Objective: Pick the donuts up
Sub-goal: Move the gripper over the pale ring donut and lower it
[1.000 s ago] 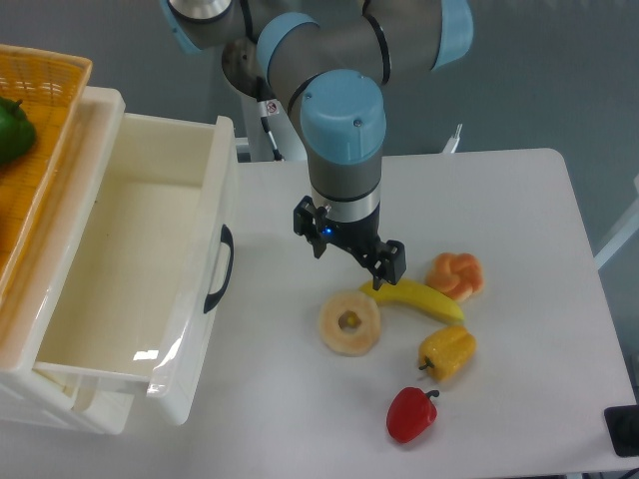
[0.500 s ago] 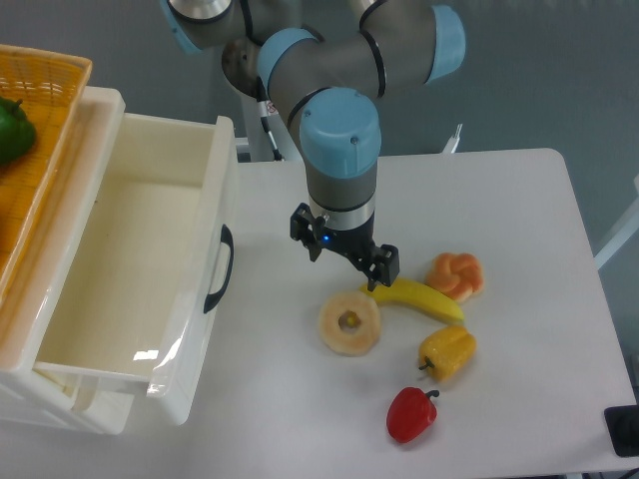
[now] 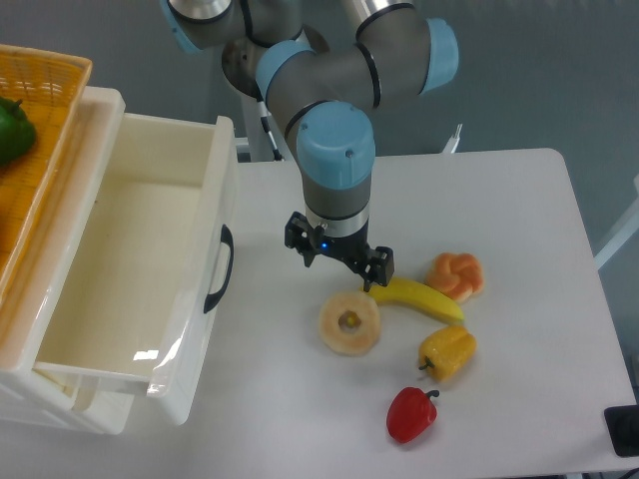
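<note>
The robot arm's claw (image 3: 337,264) hangs spread and empty above the white table (image 3: 519,220), its two dark fingers apart, one toward the drawer side and one just above the near tip of the banana (image 3: 417,297). Directly in front of the claw, toward the table's front edge, lies the donuts (image 3: 349,322): one pale cream-tan ring with a small centre hole, flat on the tabletop, not touched by either finger. The task looks to be in its approach stage; nothing has been gripped or lifted, and the descent, the closing of the fingers and the lift all appear to remain.

Around the ring sit four other toy foods, one of each. The single banana lies just beside the ring, toward the table's right edge. One orange knot-shaped pastry (image 3: 455,275) rests at the banana's far end, apparently touching it. One yellow pepper (image 3: 447,352) sits nearer the front edge, and one red pepper (image 3: 412,414) lies closest to that edge.

At the table's left edge stands one open white drawer (image 3: 130,269) with a dark handle (image 3: 220,269); nothing shows inside it. Above it, one wicker basket (image 3: 40,130) holds a green item (image 3: 12,130), only partly in view.
</note>
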Robot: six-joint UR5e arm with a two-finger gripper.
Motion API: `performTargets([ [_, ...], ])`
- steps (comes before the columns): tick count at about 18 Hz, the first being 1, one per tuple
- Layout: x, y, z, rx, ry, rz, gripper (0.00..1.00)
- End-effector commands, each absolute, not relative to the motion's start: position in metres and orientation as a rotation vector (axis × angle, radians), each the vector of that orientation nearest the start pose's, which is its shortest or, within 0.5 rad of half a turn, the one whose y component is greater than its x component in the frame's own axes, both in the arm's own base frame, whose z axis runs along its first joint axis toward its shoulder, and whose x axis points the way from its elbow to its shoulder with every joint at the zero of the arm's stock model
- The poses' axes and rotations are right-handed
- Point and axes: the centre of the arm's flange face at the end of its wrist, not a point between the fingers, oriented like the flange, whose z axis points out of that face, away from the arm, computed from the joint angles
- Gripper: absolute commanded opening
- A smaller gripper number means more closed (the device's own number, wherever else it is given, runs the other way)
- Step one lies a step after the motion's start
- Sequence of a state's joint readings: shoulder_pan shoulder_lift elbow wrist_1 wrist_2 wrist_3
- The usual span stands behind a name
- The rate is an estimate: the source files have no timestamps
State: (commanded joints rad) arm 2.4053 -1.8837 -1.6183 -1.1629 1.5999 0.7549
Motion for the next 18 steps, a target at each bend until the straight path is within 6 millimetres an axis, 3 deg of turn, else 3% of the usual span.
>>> performTargets([
  [5,-0.366,0.508,0.318,-3.12,-0.339,0.065,1.0],
  [18,-0.389,0.515,0.279,-3.128,-0.367,0.069,1.0],
])
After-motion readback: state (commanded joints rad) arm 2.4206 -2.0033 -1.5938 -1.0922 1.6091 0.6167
